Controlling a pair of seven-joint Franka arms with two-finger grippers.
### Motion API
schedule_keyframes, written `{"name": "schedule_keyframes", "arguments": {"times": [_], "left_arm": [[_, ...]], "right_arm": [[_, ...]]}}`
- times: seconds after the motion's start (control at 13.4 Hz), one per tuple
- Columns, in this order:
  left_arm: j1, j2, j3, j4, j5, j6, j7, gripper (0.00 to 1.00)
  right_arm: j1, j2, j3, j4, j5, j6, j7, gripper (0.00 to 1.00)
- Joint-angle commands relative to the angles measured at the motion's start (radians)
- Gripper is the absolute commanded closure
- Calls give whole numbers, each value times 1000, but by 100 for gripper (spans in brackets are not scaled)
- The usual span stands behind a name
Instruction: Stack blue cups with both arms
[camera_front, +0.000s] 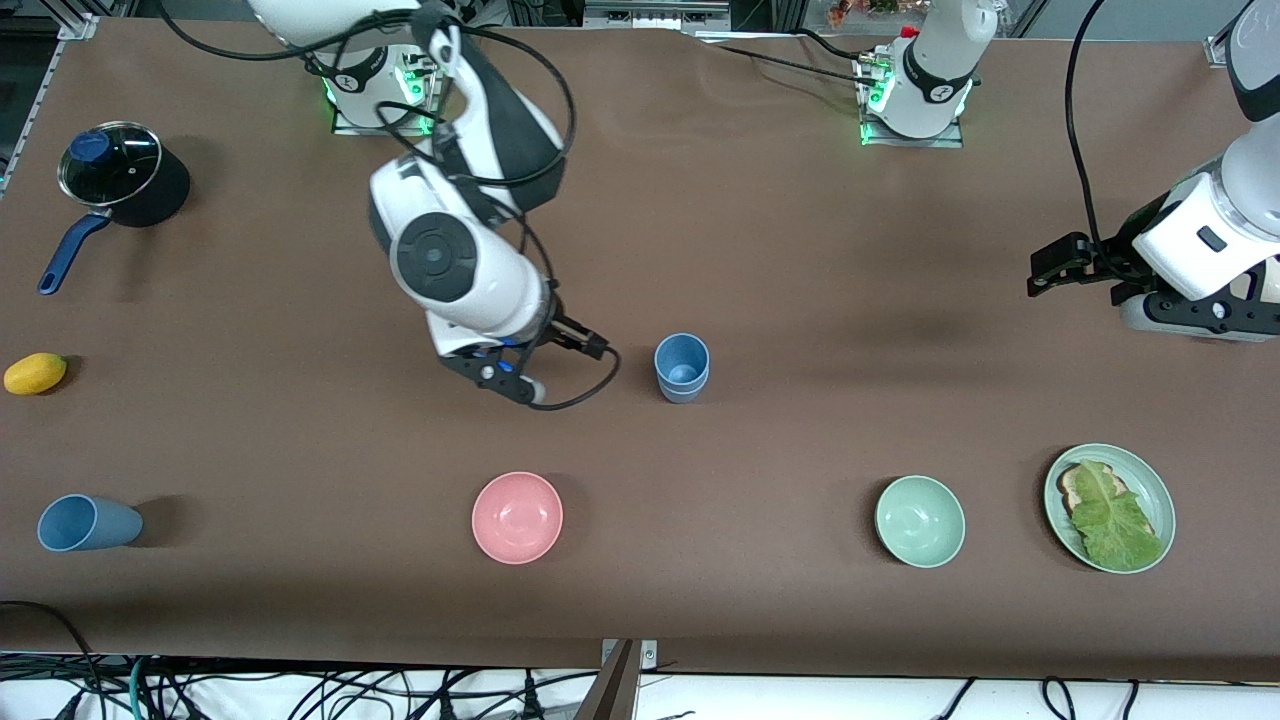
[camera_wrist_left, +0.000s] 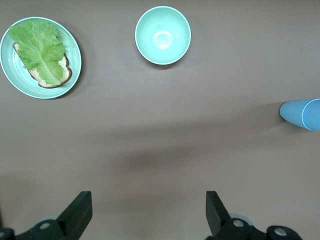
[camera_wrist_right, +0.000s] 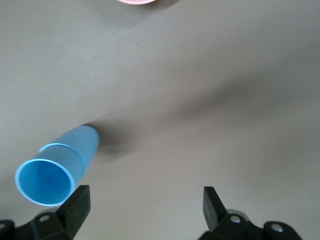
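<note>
Two blue cups (camera_front: 682, 367) stand nested one in the other at mid-table; the right wrist view shows the nested pair (camera_wrist_right: 57, 167) with both rims visible. My right gripper (camera_front: 510, 380) hangs beside the pair toward the right arm's end, open (camera_wrist_right: 145, 197) and with nothing between its fingers. A third blue cup (camera_front: 85, 523) sits alone near the front edge at the right arm's end. My left gripper (camera_front: 1055, 270) waits over the left arm's end of the table, open (camera_wrist_left: 148, 200) and empty. The left wrist view catches the stacked cups (camera_wrist_left: 302, 114) at its edge.
A pink bowl (camera_front: 517, 517) and a green bowl (camera_front: 920, 521) sit nearer the front camera than the stacked cups. A green plate (camera_front: 1160, 500) with toast and lettuce lies at the left arm's end. A lidded black pot (camera_front: 120, 175) and a yellow fruit (camera_front: 35, 373) are at the right arm's end.
</note>
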Motion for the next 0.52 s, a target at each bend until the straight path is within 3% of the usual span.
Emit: {"name": "schedule_keyframes", "arguments": {"times": [0.0, 0.45], "left_arm": [[-2, -23, 3, -23, -9, 6, 9, 0], [-4, -23, -5, -23, -8, 6, 8, 0]], "right_arm": [[-9, -43, -45, -13, 5, -85, -77, 0], [-15, -74, -154, -21, 0, -200, -241, 0]]}}
